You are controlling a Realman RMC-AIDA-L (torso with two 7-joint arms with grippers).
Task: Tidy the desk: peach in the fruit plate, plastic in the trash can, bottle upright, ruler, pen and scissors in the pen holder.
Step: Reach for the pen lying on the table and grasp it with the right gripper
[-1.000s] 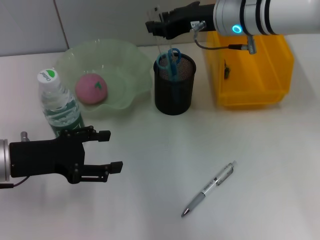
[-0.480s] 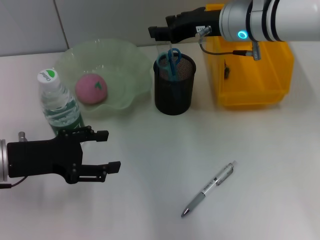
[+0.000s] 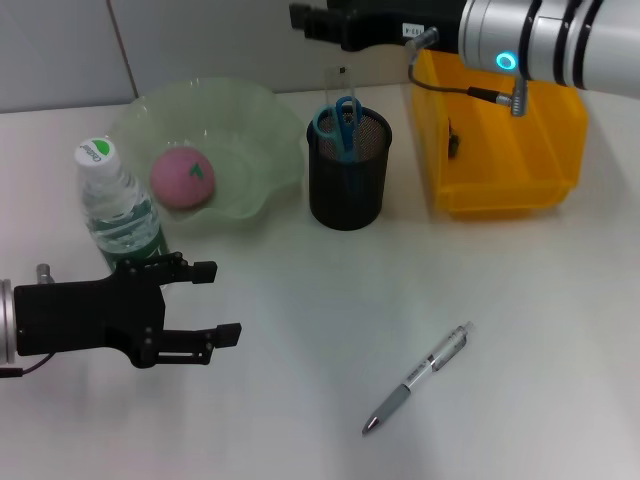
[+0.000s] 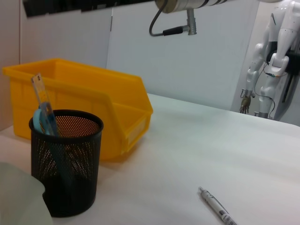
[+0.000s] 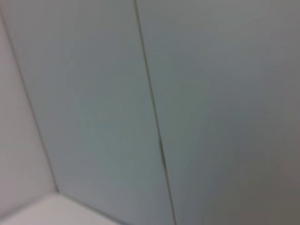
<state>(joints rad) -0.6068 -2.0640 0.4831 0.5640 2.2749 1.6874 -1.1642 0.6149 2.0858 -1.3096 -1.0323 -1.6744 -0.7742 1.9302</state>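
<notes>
The black mesh pen holder point(image 3: 347, 185) stands mid-table with the blue scissors point(image 3: 342, 118) and the clear ruler point(image 3: 336, 84) upright in it; the left wrist view shows the pen holder point(image 4: 65, 173), ruler point(image 4: 41, 96) and scissors point(image 4: 43, 119) too. My right gripper point(image 3: 312, 17) hovers high above and behind the holder, touching nothing. The pen point(image 3: 417, 379) lies flat on the table toward the front right. The pink peach point(image 3: 183, 177) rests in the green fruit plate point(image 3: 255, 125). The bottle point(image 3: 115, 205) stands upright. My left gripper point(image 3: 226, 300) is open and empty at the front left. No plastic can be made out.
The yellow trash can point(image 3: 505, 190) stands right of the pen holder, with a small dark item point(image 3: 453, 143) inside. Open table surrounds the pen point(image 4: 216, 209). The right wrist view shows only a wall.
My right gripper has risen and drawn back from the pen holder, leaving the ruler standing inside. The left arm has hardly moved.
</notes>
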